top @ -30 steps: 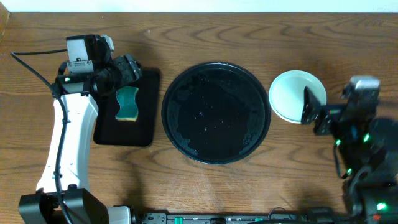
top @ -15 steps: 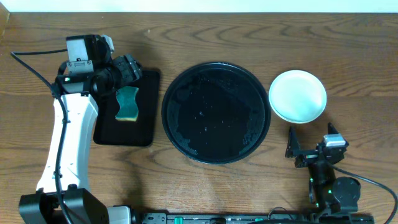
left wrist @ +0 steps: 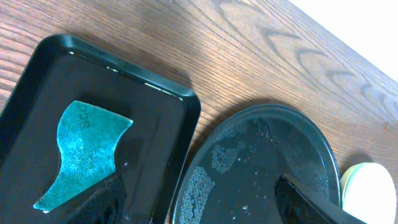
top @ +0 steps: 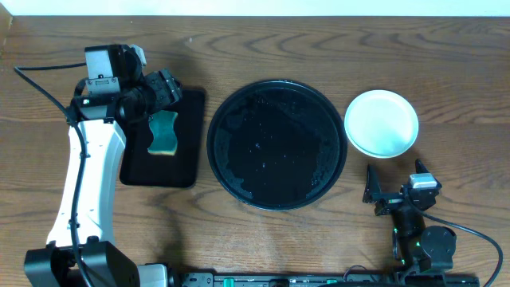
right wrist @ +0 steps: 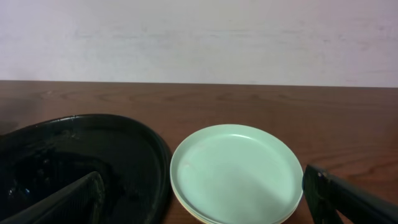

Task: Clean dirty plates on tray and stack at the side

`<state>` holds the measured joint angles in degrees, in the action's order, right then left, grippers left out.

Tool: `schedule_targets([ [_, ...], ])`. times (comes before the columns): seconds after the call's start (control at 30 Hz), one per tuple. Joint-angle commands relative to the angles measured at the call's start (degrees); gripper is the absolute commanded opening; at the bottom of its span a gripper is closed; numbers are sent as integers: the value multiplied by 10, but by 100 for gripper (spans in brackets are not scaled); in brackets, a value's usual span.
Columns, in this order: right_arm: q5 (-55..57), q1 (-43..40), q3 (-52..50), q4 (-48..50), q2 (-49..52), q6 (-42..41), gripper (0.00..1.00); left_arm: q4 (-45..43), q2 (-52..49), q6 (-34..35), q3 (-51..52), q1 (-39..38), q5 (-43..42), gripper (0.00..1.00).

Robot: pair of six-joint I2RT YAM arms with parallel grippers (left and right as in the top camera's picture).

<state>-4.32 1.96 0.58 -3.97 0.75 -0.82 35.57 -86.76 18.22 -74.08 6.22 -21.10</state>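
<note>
- A small rectangular black tray (top: pixel 182 163) lies on the wooden table (top: pixel 279 48).
- A teal sponge (top: pixel 163 133) rests inside that tray, in its upper half.

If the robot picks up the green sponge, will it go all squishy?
Probably: the green sponge looks thin, so it would likely bend in a grip and feel light. It may be slippery, since the rectangular black tray under it looks wet.
</note>
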Motion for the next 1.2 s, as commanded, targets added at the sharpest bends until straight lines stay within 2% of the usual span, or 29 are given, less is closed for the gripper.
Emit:
schedule_targets([
  [0.0,-3,-5,-3,1,-4,0,99,0,-1,1,-3,2,-3,77],
  [0.43,-3,-5,-3,1,-4,0,99,0,-1,1,-3,2,-3,77],
  [0.5,-3,-5,-3,1,-4,0,99,-3,-1,-24,-3,2,57,77],
  [0.6,-3,-5,-3,1,-4,0,99,0,-1,-25,-3,2,141,78],
  [0.8,-3,-5,-3,1,-4,0,99,3,10,-25,-1,2,152,78],
  [0.93,-3,-5,-3,1,-4,0,99,15,60,-45,8,2,206,77],
  [1.17,-3,-5,-3,1,-4,0,99,-27,218,-142,125,2,203,77],
])
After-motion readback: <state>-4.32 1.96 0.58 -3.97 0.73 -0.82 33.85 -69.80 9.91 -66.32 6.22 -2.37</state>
